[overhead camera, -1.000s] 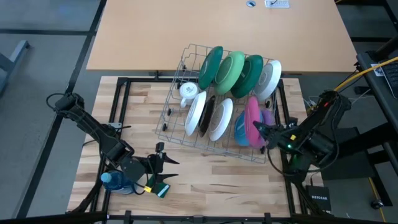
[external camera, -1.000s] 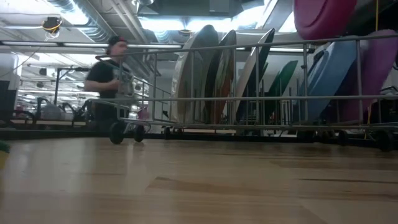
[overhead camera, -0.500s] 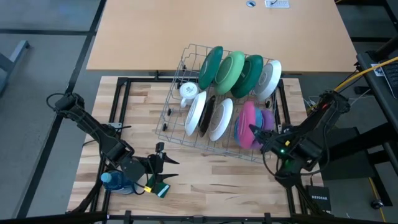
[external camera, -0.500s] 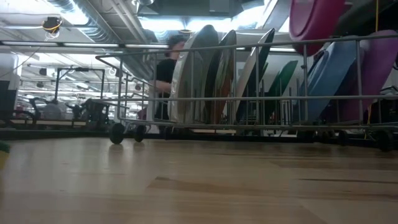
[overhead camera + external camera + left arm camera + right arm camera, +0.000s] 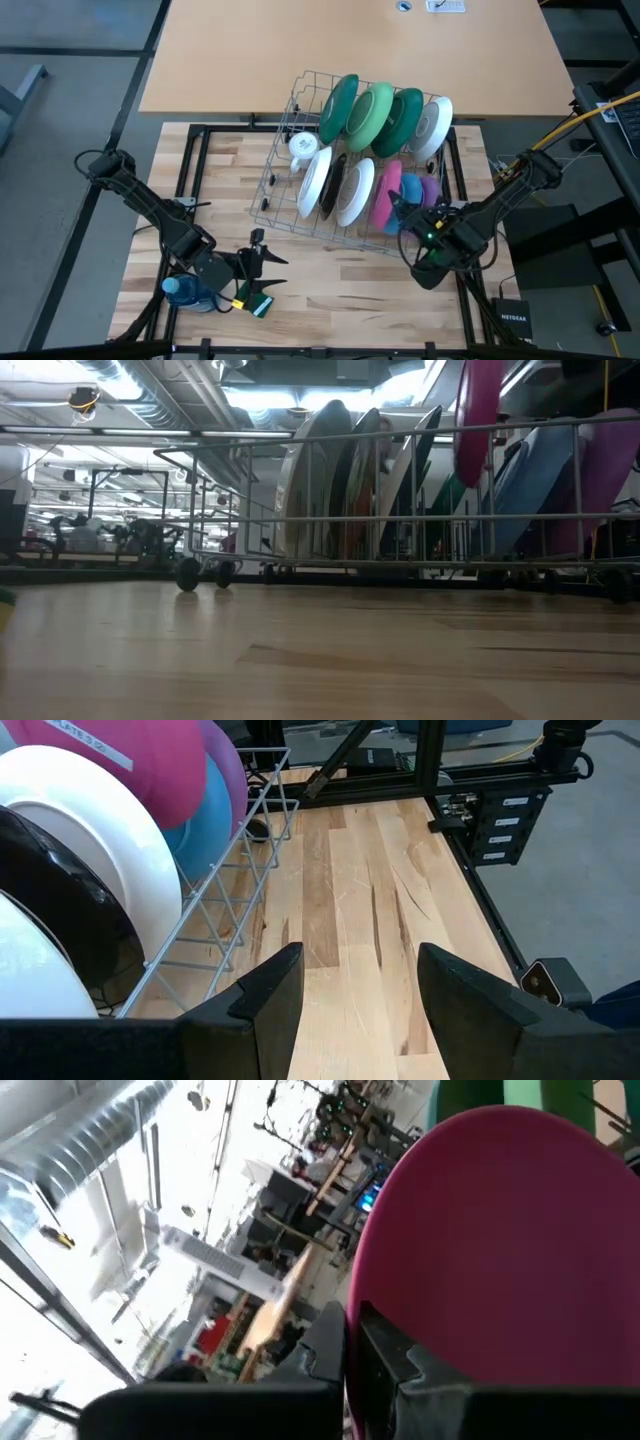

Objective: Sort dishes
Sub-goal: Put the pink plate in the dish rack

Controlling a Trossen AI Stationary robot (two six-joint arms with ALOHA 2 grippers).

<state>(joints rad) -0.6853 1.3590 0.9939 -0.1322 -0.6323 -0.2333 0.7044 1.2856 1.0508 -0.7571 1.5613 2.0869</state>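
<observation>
On the wooden worktop (image 5: 340, 280), the right hand (image 5: 405, 212) is clamped on the rim of a pink plate (image 5: 386, 195), seemingly held upright over the wire rack (image 5: 275, 165), while the left hand (image 5: 262, 262) hovers spread apart near the front edge.

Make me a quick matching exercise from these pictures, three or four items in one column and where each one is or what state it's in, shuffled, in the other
1. pink plate
2. white mug
3. left gripper
4. blue bottle

A. open, well above the table's front
B. pinched at its rim by the shut right gripper
C. inside the rack's left end
D. on the table's front left corner

Pairs: 1-B, 2-C, 3-A, 4-D
</observation>
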